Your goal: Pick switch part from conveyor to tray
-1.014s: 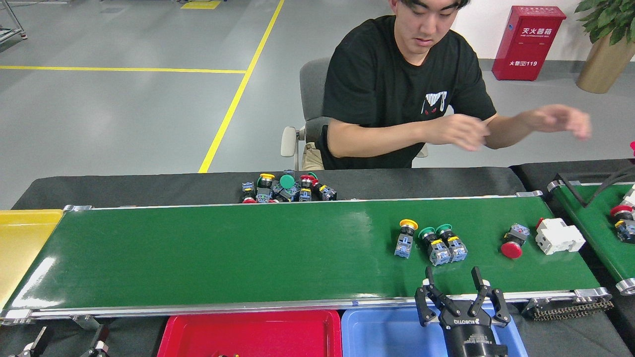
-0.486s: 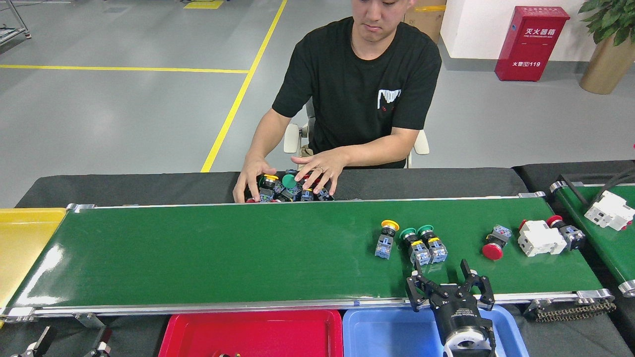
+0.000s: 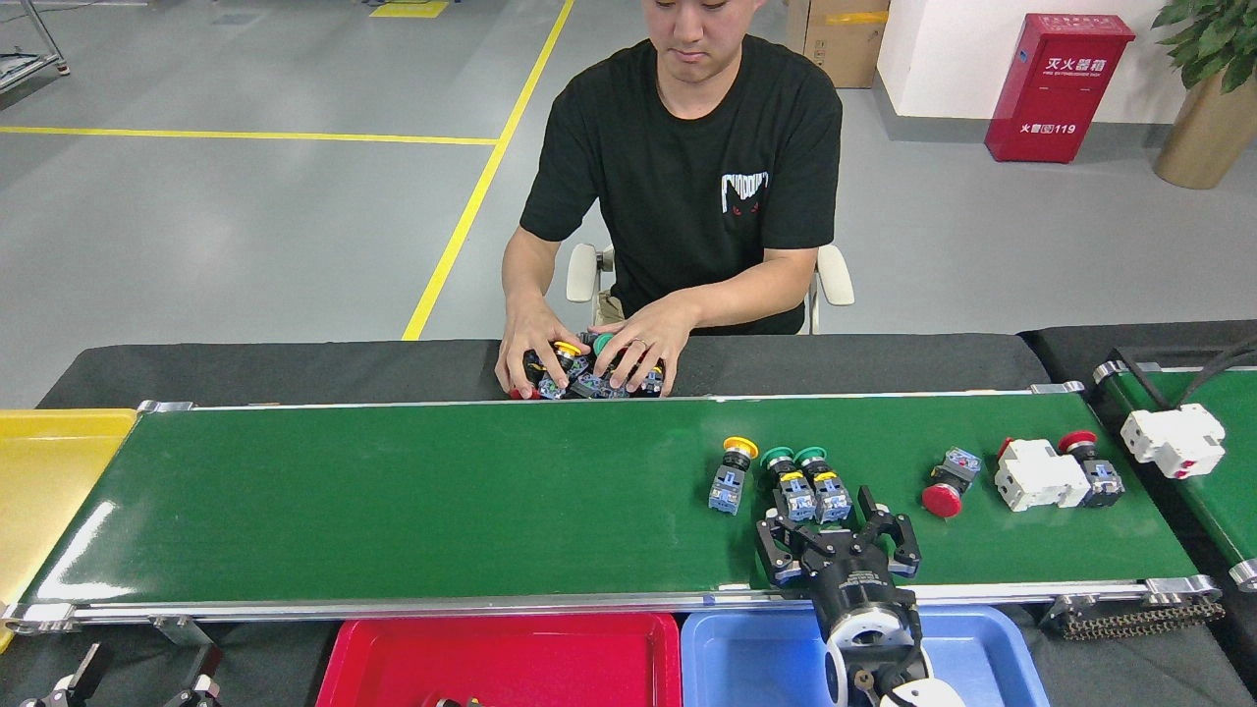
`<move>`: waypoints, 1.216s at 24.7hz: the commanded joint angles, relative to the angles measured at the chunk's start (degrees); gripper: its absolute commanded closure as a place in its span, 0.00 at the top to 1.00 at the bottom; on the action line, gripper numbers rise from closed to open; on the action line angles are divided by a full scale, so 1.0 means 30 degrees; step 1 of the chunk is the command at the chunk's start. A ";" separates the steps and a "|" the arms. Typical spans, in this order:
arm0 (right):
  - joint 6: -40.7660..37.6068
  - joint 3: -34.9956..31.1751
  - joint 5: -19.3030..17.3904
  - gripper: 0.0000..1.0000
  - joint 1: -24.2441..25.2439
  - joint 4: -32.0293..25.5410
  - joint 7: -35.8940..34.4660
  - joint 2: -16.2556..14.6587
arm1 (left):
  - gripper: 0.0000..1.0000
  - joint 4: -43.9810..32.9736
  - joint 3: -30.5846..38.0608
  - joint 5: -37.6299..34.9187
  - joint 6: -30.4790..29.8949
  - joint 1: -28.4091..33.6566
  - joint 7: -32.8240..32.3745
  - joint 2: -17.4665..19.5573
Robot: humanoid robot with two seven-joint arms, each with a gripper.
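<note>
the black right claw (image 3: 840, 525), fingers spread and empty, has slid up-left over the long dark-green conveyor belt (image 3: 442, 501), closing on the two green-capped switch parts (image 3: 807, 484) drifting left, lower right of centre.

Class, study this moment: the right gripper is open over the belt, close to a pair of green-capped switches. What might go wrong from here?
1. The two green-capped switches lie touching, so the open right gripper may catch both or knock one aside.
2. The yellow-capped switch lies just beside them and could be bumped.
3. If the conveyor is running, the target may slip out from between the fingers before they close.
</note>
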 commanded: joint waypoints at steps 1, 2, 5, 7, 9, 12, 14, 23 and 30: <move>-0.0259 0.0261 -0.0014 0.29 -0.0359 -0.0173 -0.0003 -0.0202 | 1.00 -0.0169 0.0017 0.0011 -0.0086 -0.0092 0.0129 0.0274; -0.0582 0.0261 -0.0014 0.19 -0.0330 -0.0173 -0.0003 -0.0261 | 1.00 -0.0169 0.0046 0.0011 -0.0086 -0.0092 0.0129 0.0274; -0.1812 0.0232 -0.0043 0.14 -0.0125 -0.0496 -0.0003 -0.0173 | 1.00 -0.0169 0.0046 0.0011 -0.0057 -0.0033 0.0129 0.0274; -0.2193 0.0261 -0.0043 0.14 0.0198 -0.1521 -0.0091 -0.0202 | 1.00 -0.0169 0.0046 0.0011 -0.0086 -0.0004 0.0129 0.0274; -0.3189 0.0320 -0.0043 0.14 0.1077 -0.3338 -0.0149 -0.0202 | 1.00 -0.0199 0.0046 0.0011 -0.0057 -0.0004 0.0129 0.0245; -0.6880 0.0847 0.0015 0.16 0.3274 -0.6472 -0.0149 -0.0261 | 1.00 -0.0257 0.0046 0.0011 -0.0057 0.0026 0.0129 0.0245; -0.9751 0.2136 0.0074 0.44 0.4329 -0.7263 -0.0178 -0.0144 | 1.00 -0.0287 0.0046 0.0011 -0.0057 0.0055 0.0129 0.0245; -0.9429 0.4685 0.0191 1.00 0.4446 -0.6707 -0.0735 0.0032 | 1.00 -0.0345 -0.1389 -0.0048 -0.0028 -0.0502 0.0070 0.0216; 0.3813 0.1023 0.0513 0.98 0.6526 -0.7263 -0.4573 -0.0759 | 1.00 -0.0872 -0.6692 -0.1484 0.0617 -0.3256 -0.0281 -0.0048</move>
